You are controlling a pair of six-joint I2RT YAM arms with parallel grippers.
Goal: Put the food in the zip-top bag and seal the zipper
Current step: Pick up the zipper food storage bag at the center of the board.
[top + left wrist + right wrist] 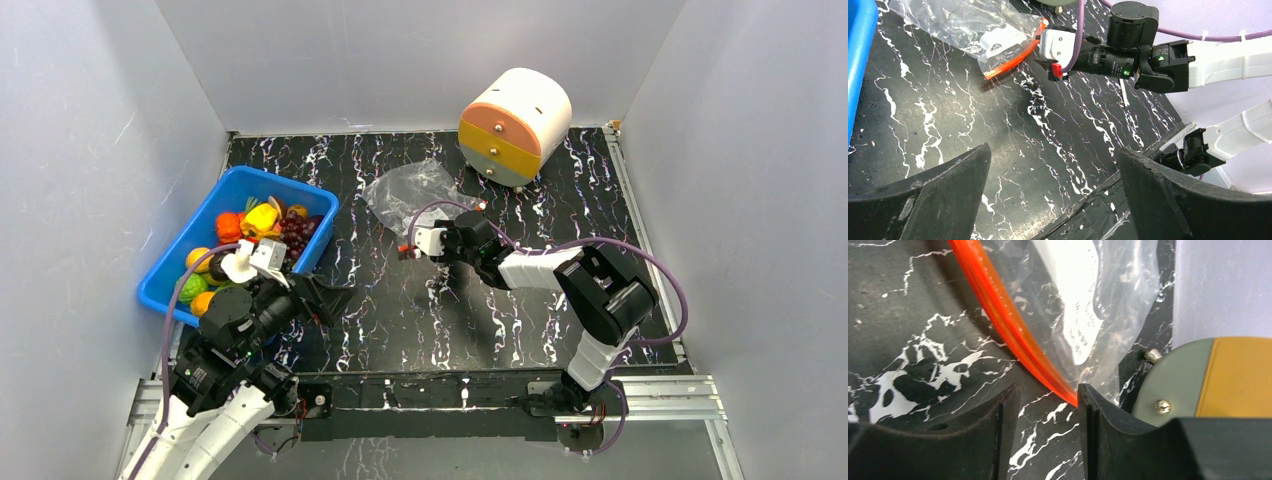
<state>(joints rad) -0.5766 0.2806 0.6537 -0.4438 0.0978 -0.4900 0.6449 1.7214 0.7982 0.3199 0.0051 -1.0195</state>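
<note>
The clear zip-top bag lies crumpled on the black marble table, empty, with its white label facing up. Its orange-red zipper also shows in the left wrist view. My right gripper hovers open over the zipper's end, which touches the inner edge of one finger; nothing is pinched. In the top view the right gripper sits at the bag's near edge. The food is piled in the blue bin. My left gripper is wide open and empty, beside the bin.
The blue bin stands at the left and also shows in the left wrist view. A round white drawer unit with orange, yellow and grey fronts sits just behind the bag and shows in the right wrist view. Grey walls enclose the table.
</note>
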